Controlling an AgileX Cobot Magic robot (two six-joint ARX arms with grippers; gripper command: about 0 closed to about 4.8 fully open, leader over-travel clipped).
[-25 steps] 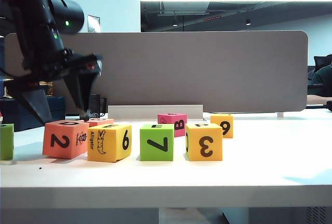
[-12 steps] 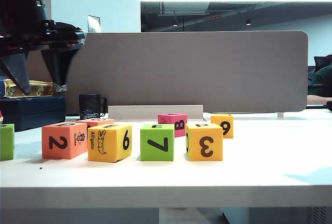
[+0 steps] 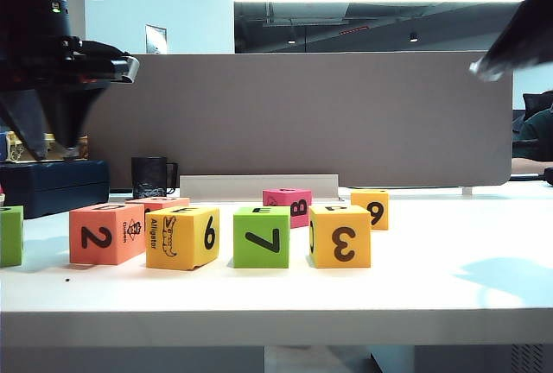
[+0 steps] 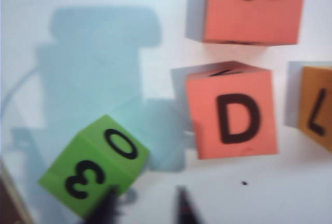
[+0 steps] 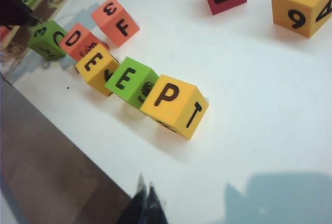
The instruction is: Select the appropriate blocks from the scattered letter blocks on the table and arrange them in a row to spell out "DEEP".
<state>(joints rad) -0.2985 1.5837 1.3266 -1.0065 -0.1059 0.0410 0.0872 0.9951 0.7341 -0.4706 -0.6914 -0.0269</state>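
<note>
Four blocks (image 5: 136, 81) sit in row near table (image 3: 432, 295) front edge, tops reading D-E-E-P: spelling looks done. Left gripper (image 4: 145, 208) hangs above row's D end, part-closed, empty. Right gripper (image 5: 145, 203) high over table, fingers together, empty.

Shut right claw (image 5: 147, 201) above D-E-E-P row (image 5: 136, 82)

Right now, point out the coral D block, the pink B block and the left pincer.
coral D block (image 4: 236, 117), left wrist view, on its D face.
pink B block (image 3: 288, 206), exterior view, front face.
left pincer (image 4: 145, 206), left wrist view, between the fingertips.
</note>
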